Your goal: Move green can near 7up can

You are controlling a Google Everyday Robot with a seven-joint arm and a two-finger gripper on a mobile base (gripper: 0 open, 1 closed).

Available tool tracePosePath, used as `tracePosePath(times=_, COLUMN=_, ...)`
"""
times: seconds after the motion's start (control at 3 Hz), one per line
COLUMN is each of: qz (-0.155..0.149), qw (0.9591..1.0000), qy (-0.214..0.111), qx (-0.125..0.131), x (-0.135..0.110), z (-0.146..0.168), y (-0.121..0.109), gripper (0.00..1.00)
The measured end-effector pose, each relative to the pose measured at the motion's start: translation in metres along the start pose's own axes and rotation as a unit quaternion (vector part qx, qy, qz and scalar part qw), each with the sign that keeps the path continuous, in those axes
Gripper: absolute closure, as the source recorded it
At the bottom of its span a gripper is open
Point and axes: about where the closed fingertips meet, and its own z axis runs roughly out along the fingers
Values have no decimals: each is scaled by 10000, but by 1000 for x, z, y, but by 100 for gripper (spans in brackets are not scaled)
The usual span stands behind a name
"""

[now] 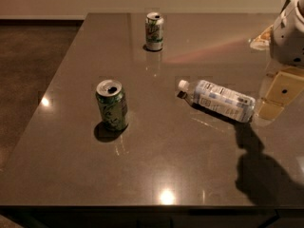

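Observation:
The green can [112, 106] stands upright on the dark table [161, 165], left of the middle, with its silver top open. The 7up can [154, 31], pale with green patches, stands upright near the table's far edge, well apart from the green can. My gripper [278, 98] hangs at the right edge of the view under the white arm [289, 32], just right of a lying bottle. It is far to the right of both cans and holds nothing that I can see.
A clear plastic water bottle [218, 100] with a white cap lies on its side right of the middle, cap pointing left. The floor [33, 56] lies beyond the table's left edge.

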Motion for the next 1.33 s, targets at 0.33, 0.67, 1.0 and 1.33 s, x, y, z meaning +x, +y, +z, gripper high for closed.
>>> tracePosePath(times=0.33, qz=0, qw=10000, qy=0, qx=0, x=0, z=0, y=0, gripper=0)
tracePosePath(times=0.67, qz=-67, qw=9992, qy=-255, qx=-291, x=-14, z=15, y=4, gripper=0)
tracePosePath(times=1.0, qz=-122, qw=9959, qy=-712, qx=-550, x=-42, z=35, y=7, gripper=0)
tracePosePath(times=1.33, qz=-128, qw=9896, qy=-1217, qx=-759, x=-81, z=54, y=8, gripper=0)
